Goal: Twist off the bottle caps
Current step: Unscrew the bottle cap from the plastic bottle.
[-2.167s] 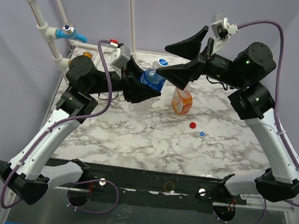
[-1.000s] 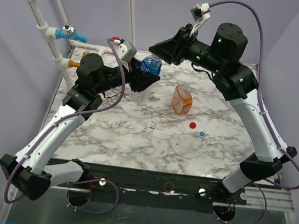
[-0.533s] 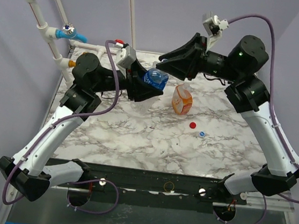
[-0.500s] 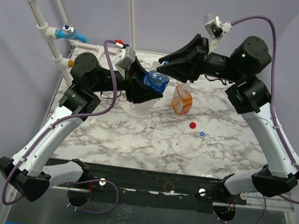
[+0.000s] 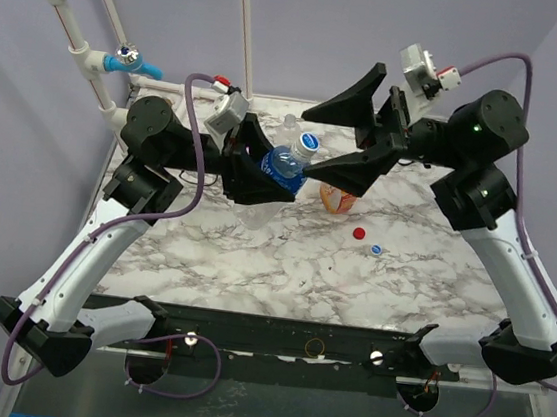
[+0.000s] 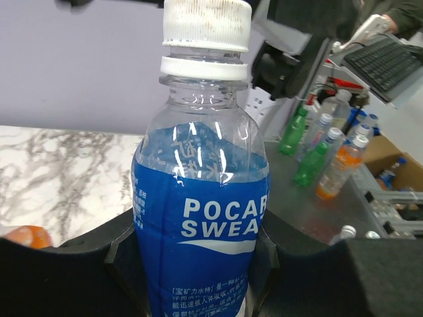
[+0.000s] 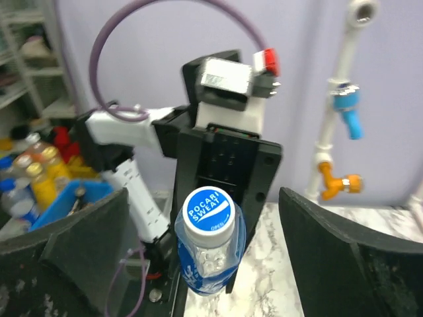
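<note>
Where the surface [image 5: 252, 266] lies nearest the arm bases, it is a flat white slab veined with grey, like marble. Below the right end effector [image 7: 203, 198] and on its near side, two small round discs lie on that pattern: a red cap [image 5: 359, 233] and, just beside it but not touching, a loose blue-and-white cap [image 5: 376, 249]. A little farther back, right under that end effector's lower finger, stands a squat orange bottle [image 5: 336, 199] of see-through plastic, partly hidden by the finger.

The left end effector [image 6: 198, 264] is clamped on the blue bottle [image 6: 201, 211]. Its black curved pads press the glossy blue label from both sides, and the bottle is held off the surface, tilted with its neck toward the right arm. Above the label the clear plastic shoulder rounds into a narrow neck with a white collar ring. On that neck sits the bottle cap [image 7: 209, 210], with ribbed white sides and a blue top bearing white lettering.

The right end effector's broad, black, wedge-shaped fingers stand wide apart, one on each side of the bottle cap, and touch neither it nor the bottle.

Beyond the left end effector, white pipes [image 5: 76, 45] with a blue valve [image 5: 124, 62] slant against the plain lilac wall [image 5: 381, 19].
</note>
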`<state>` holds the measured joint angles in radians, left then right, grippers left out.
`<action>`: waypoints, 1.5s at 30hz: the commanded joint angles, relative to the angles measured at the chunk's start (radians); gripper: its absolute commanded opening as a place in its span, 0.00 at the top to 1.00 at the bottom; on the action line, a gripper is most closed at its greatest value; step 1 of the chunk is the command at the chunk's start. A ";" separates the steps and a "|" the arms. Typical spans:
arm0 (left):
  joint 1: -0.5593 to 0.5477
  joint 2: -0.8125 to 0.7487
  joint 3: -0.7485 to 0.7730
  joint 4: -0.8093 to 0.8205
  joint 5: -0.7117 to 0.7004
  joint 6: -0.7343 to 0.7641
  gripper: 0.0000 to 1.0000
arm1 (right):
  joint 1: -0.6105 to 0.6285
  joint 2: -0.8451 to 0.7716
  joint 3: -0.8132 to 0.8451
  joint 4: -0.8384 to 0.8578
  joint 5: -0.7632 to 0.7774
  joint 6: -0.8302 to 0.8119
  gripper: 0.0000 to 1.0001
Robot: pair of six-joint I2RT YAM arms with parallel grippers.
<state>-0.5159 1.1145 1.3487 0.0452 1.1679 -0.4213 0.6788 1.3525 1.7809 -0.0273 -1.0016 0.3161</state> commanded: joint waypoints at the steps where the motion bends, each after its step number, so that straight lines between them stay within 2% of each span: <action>1: 0.019 -0.028 -0.020 0.035 -0.113 0.070 1.00 | -0.002 -0.067 0.018 -0.118 0.347 -0.060 0.00; 5: 0.020 -0.027 -0.031 0.004 -0.297 0.144 1.00 | -0.001 -0.014 0.104 -0.224 0.480 -0.023 0.00; 10: 0.019 -0.015 -0.042 -0.016 -0.508 0.229 1.00 | 0.019 0.149 0.324 -0.470 0.624 0.013 0.00; 13: 0.020 -0.009 -0.048 -0.018 -0.579 0.259 1.00 | 0.032 0.186 0.347 -0.487 0.677 0.012 0.00; 15: 0.020 -0.006 -0.051 -0.021 -0.594 0.263 1.00 | 0.033 0.185 0.330 -0.453 0.675 0.022 0.04; 21: 0.020 -0.002 -0.052 -0.024 -0.600 0.259 1.00 | 0.032 0.191 0.316 -0.404 0.657 0.035 0.20; 26: 0.020 -0.002 -0.057 -0.024 -0.588 0.249 1.00 | 0.033 0.186 0.278 -0.359 0.655 0.052 0.43; 30: 0.019 0.000 -0.057 -0.024 -0.586 0.245 1.00 | 0.033 0.201 0.277 -0.352 0.630 0.060 0.55; 35: 0.020 -0.002 -0.057 -0.024 -0.561 0.231 1.00 | 0.033 0.194 0.267 -0.330 0.615 0.046 0.78; 38: 0.019 -0.006 -0.054 -0.023 -0.521 0.210 1.00 | 0.032 0.168 0.257 -0.308 0.574 0.009 0.96; 41: 0.020 -0.009 -0.047 -0.009 -0.421 0.152 1.00 | 0.027 0.123 0.242 -0.279 0.483 -0.037 0.99; 45: 0.020 -0.014 -0.035 0.033 -0.200 0.030 1.00 | 0.006 0.026 0.120 -0.101 0.069 -0.049 0.99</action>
<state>-0.4946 1.1179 1.2945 0.0231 0.7300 -0.2714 0.6922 1.4914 1.9751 -0.3237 -0.5316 0.2882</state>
